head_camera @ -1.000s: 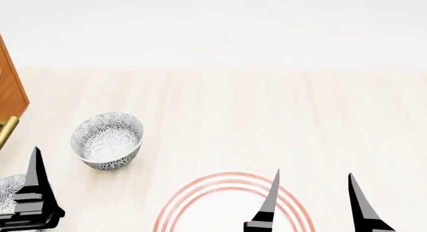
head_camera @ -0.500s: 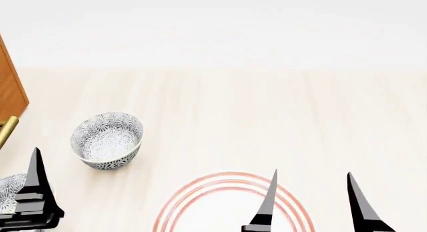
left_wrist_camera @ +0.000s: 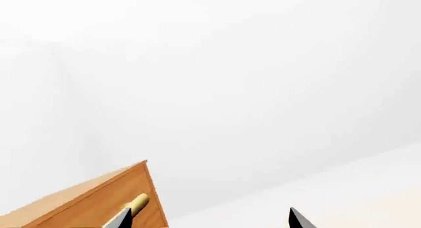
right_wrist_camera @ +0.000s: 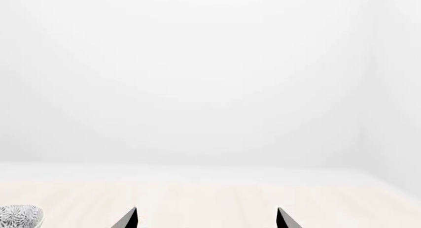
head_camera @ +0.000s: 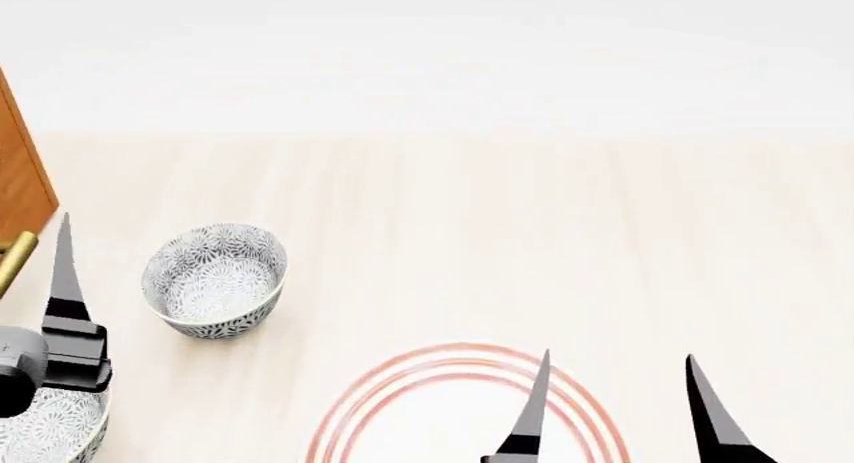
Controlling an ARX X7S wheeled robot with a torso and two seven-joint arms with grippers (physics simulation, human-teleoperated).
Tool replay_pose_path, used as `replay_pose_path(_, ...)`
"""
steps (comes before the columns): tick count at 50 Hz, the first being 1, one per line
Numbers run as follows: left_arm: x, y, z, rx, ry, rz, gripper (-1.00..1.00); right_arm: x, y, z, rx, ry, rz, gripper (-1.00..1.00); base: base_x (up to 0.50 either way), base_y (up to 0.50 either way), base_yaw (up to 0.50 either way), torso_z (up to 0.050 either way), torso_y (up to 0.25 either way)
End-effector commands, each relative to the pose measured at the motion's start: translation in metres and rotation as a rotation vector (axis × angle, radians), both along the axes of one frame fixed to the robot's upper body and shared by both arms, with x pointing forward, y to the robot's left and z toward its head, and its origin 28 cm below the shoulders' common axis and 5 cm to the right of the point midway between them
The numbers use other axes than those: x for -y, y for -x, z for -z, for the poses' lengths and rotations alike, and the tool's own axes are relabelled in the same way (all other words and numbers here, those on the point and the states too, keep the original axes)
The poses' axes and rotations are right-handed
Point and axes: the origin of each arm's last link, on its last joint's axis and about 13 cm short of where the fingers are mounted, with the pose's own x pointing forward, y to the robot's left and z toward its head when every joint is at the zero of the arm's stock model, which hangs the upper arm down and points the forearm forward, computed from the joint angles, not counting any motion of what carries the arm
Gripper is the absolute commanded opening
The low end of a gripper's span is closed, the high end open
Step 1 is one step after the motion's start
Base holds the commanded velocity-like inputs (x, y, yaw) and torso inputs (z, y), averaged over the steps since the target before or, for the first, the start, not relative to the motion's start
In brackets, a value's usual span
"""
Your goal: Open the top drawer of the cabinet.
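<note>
Your left gripper (left_wrist_camera: 207, 219) stands with its fingers wide apart, empty, two dark tips showing in the left wrist view. One fingertip (left_wrist_camera: 120, 219) sits right in front of the brass bar handle (left_wrist_camera: 137, 204); whether it touches the handle, you cannot tell. That spread reads as set up to straddle the bar.

The cabinet (head_camera: 23, 183) stands at the table's far left edge, only a sliver of orange-brown side visible from the head. Its handle end (head_camera: 14, 263) pokes out just below that sliver, with the left fingertip (head_camera: 62, 258) just beside it. In the wrist view the handle sits close under the cabinet's top corner, so it likely belongs to the top drawer (left_wrist_camera: 112, 208). The drawer looks closed, though little of its front shows.

Your right gripper (head_camera: 617, 408) is open too, holding nothing, parked over the red-ringed plate (head_camera: 400, 393) at the table's near edge. It is well apart from the cabinet, likely held idle out of the way.

The grey patterned bowl (head_camera: 216, 278) stands near the left arm. A second patterned bowl (head_camera: 47, 433) sits at the near left corner, right under the left wrist. Watch both when you pull back.

Judgement: still the approach step; grasp not yet made, drawer not yet opened.
</note>
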Motion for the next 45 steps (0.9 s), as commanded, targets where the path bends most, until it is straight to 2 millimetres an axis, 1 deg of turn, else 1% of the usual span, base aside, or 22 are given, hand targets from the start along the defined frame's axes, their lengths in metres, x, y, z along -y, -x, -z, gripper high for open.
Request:
replay_pose_path(1, -0.012, -0.007, -0.033, 0.088, -0.284, -0.081, 1.0, 0.0, 0.002, -0.002, -0.019, -0.006, -0.012, 1.0, 0.0, 0.0, 0.0, 0.0, 0.0)
replay_pose_path(3, -0.013, -0.009, -0.038, 0.106, -0.333, -0.093, 1.0, 0.0, 0.003, -0.004, -0.012, -0.005, -0.012, 1.0, 0.0, 0.0, 0.0, 0.0, 0.0)
replay_pose_path(4, -0.014, -0.01, -0.044, 0.118, -0.371, -0.103, 1.0, 0.0, 0.003, -0.005, -0.01, -0.006, -0.012, 1.0, 0.0, 0.0, 0.0, 0.0, 0.0)
replay_pose_path(7, -0.014, -0.012, -0.051, 0.107, -0.411, -0.099, 1.0, 0.0, 0.003, -0.006, -0.004, -0.009, -0.014, 1.0, 0.0, 0.0, 0.0, 0.0, 0.0)
replay_pose_path(10, -0.014, -0.018, -0.051, 0.08, -0.533, -0.128, 1.0, 0.0, 0.003, -0.007, 0.001, -0.009, -0.014, 1.0, 0.0, 0.0, 0.0, 0.0, 0.0)
replay_pose_path(12, -0.015, -0.022, -0.052, 0.042, -0.572, -0.156, 1.0, 0.001, 0.003, -0.006, 0.001, -0.008, -0.013, 1.0, 0.0, 0.0, 0.0, 0.0, 0.0)
replay_pose_path(14, -0.016, -0.029, -0.056, 0.059, -0.665, -0.221, 1.0, 0.001, 0.003, -0.006, 0.0, -0.008, -0.011, 1.0, 0.0, 0.0, 0.0, 0.0, 0.0)
replay_pose_path(17, -0.017, -0.034, -0.056, 0.045, -0.762, -0.235, 1.0, 0.001, 0.003, -0.007, 0.002, -0.007, -0.009, 1.0, 0.0, 0.0, 0.0, 0.0, 0.0)
replay_pose_path(18, -0.018, -0.04, -0.056, 0.043, -0.839, -0.254, 1.0, 0.001, 0.003, -0.007, 0.002, -0.006, -0.01, 1.0, 0.0, 0.0, 0.0, 0.0, 0.0)
replay_pose_path(21, -0.017, -0.049, -0.055, 0.026, -0.936, -0.264, 1.0, 0.0, 0.003, -0.005, 0.001, -0.004, -0.014, 1.0, 0.0, 0.0, 0.0, 0.0, 0.0)
replay_pose_path(23, -0.017, -0.059, -0.057, 0.039, -1.018, -0.309, 1.0, -0.001, 0.003, -0.005, 0.002, 0.001, -0.017, 1.0, 0.0, 0.0, 0.0, 0.0, 0.0)
replay_pose_path(26, -0.02, -0.069, -0.063, -0.005, -1.038, -0.341, 1.0, 0.0, 0.003, -0.003, -0.002, 0.0, -0.014, 1.0, 0.0, 0.0, 0.0, 0.0, 0.0)
replay_pose_path(30, -0.021, -0.071, -0.061, -0.065, -1.059, -0.329, 1.0, 0.0, 0.003, -0.003, -0.005, 0.001, -0.017, 1.0, 0.0, 0.0, 0.0, 0.0, 0.0)
replay_pose_path(33, -0.02, -0.072, -0.06, -0.157, -1.004, -0.278, 1.0, 0.0, 0.003, -0.002, -0.007, 0.001, -0.019, 1.0, 0.0, 0.0, 0.0, 0.0, 0.0)
replay_pose_path(36, -0.023, -0.079, -0.062, -0.159, -1.029, -0.323, 1.0, -0.001, 0.003, -0.001, -0.01, 0.006, -0.024, 1.0, 0.0, 0.0, 0.0, 0.0, 0.0)
replay_pose_path(39, -0.028, -0.085, -0.065, -0.129, -1.106, -0.39, 1.0, -0.002, 0.002, -0.001, -0.012, 0.008, -0.026, 1.0, 0.0, 0.0, 0.0, 0.0, 0.0)
replay_pose_path(43, -0.03, -0.087, -0.06, -0.181, -1.125, -0.382, 1.0, -0.002, 0.002, 0.0, -0.012, 0.009, -0.027, 1.0, 0.0, 0.0, 0.0, 0.0, 0.0)
replay_pose_path(45, -0.033, -0.09, -0.062, -0.195, -1.119, -0.399, 1.0, -0.002, 0.003, 0.0, -0.013, 0.01, -0.027, 1.0, 0.0, 0.0, 0.0, 0.0, 0.0)
